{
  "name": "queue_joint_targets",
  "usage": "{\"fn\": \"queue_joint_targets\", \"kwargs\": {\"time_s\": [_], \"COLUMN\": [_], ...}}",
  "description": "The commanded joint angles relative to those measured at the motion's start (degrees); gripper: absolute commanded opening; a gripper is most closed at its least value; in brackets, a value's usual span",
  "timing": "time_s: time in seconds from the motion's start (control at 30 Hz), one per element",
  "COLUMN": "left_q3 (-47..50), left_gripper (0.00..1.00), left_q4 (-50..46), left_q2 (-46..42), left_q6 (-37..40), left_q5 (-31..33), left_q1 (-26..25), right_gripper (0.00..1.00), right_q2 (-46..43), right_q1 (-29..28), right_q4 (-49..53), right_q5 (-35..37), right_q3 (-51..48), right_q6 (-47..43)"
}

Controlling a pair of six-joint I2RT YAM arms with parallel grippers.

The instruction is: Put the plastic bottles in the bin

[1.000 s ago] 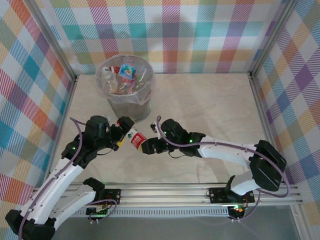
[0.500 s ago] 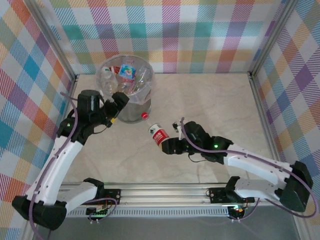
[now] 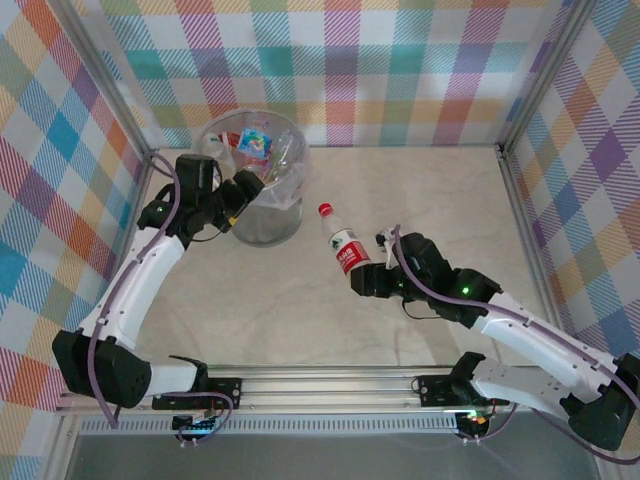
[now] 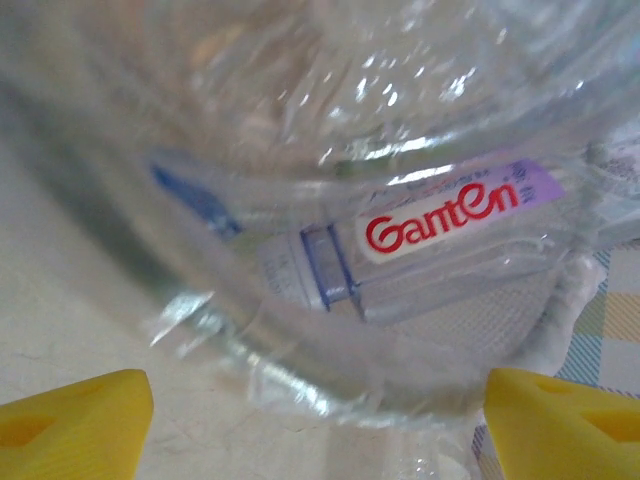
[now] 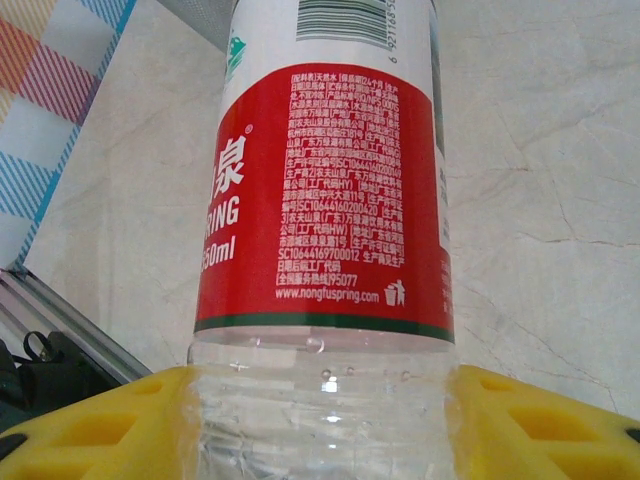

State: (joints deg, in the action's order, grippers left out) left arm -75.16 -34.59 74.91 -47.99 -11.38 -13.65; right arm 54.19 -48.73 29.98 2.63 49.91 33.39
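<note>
The bin is well stocked: a heap of plastic bottles lies inside its clear liner, one with a purple Ganten label pressed against the wall. The left gripper hangs at the bin's near rim, yellow fingertips spread wide, nothing between them. Off to the bin's right, the right gripper pinches a red-labelled bottle by its base end, pads against both sides, red cap pointing away from the gripper, near the bin but apart from it.
</note>
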Motion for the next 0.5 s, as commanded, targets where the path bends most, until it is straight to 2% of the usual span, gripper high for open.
{"fn": "queue_joint_targets", "kwargs": {"time_s": [0.0, 0.1, 0.3, 0.4, 0.47], "left_q3": [-3.0, -4.1, -3.7, -3.0, -2.9], "left_gripper": [0.85, 0.84, 0.75, 0.70, 0.63], "left_q4": [2.1, 1.8, 1.5, 0.8, 0.2], "left_q2": [0.4, 1.6, 3.7, 3.6, 3.6], "left_q6": [0.5, 0.1, -0.6, -0.2, 0.5], "left_q5": [0.1, 0.3, -1.3, -1.6, -2.0], "left_q1": [0.9, 0.9, 0.9, 1.0, 1.0], "right_gripper": [0.59, 0.59, 0.59, 0.58, 0.58], "right_q2": [-1.3, -1.9, -2.4, -2.1, -2.2], "right_q1": [0.3, 0.3, 1.1, 2.0, 2.4], "right_q4": [1.5, 1.5, 3.0, 4.1, 4.4], "right_q5": [0.8, 0.7, 0.6, 0.4, 0.4], "right_q3": [0.8, 0.3, 1.1, 2.4, 3.4], "right_q6": [-1.2, -1.0, -1.8, -2.3, -2.9]}}
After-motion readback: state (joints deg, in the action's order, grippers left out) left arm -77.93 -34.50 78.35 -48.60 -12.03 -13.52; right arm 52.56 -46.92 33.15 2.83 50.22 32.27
